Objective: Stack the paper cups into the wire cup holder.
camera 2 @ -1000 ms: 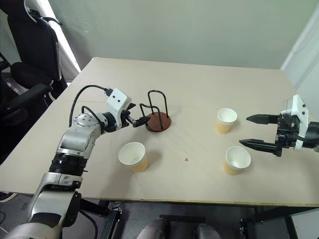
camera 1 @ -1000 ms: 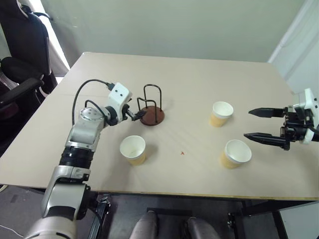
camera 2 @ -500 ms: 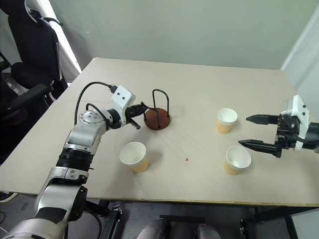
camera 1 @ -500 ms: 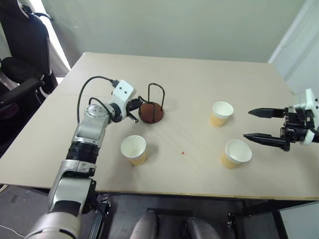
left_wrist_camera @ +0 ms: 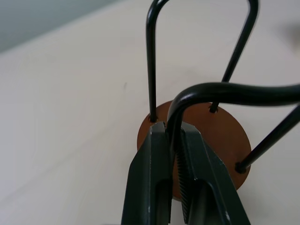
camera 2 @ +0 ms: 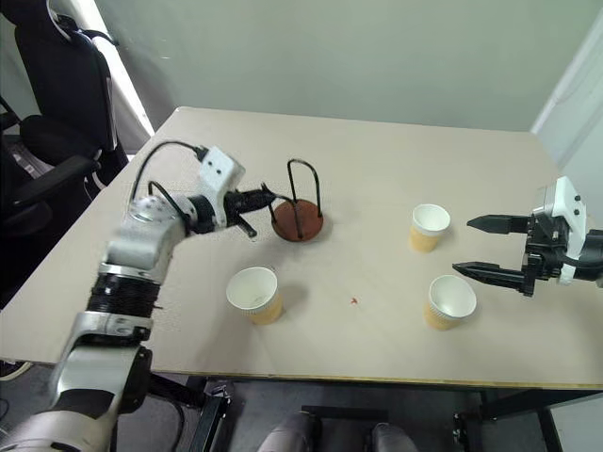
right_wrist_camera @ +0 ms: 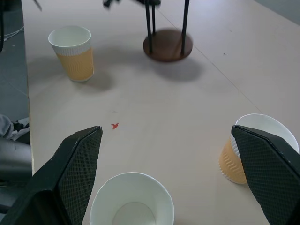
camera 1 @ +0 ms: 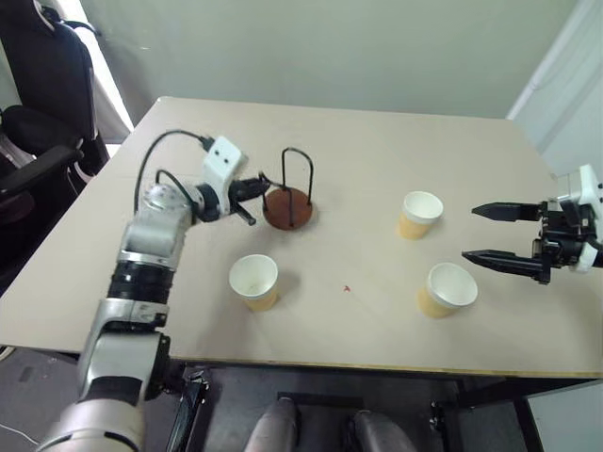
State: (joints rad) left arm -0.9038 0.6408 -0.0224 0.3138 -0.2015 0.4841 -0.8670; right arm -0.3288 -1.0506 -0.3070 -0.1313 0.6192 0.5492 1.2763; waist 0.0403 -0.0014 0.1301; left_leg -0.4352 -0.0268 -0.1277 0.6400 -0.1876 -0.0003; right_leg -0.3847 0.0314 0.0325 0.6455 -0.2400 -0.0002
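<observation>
cut-off and covered parts

the cup holder (left_wrist_camera: 206,126) is running past the left wrist picture's upper edge, its base partly sitting behind the left gripper (left_wrist_camera: 173,140); the nearest paper cup (right_wrist_camera: 131,201) is getting cropped in the right wrist picture.

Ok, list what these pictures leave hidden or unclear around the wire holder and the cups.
- Left wrist view: the left pincer covers the near part of the round reddish-brown disc base; whether the base is lifted is unclear there.
- Left wrist view: the tall black wire loop is cut off by the top edge.
- Right wrist view: a black finger hides part of the tan paper cup beside it.
</observation>
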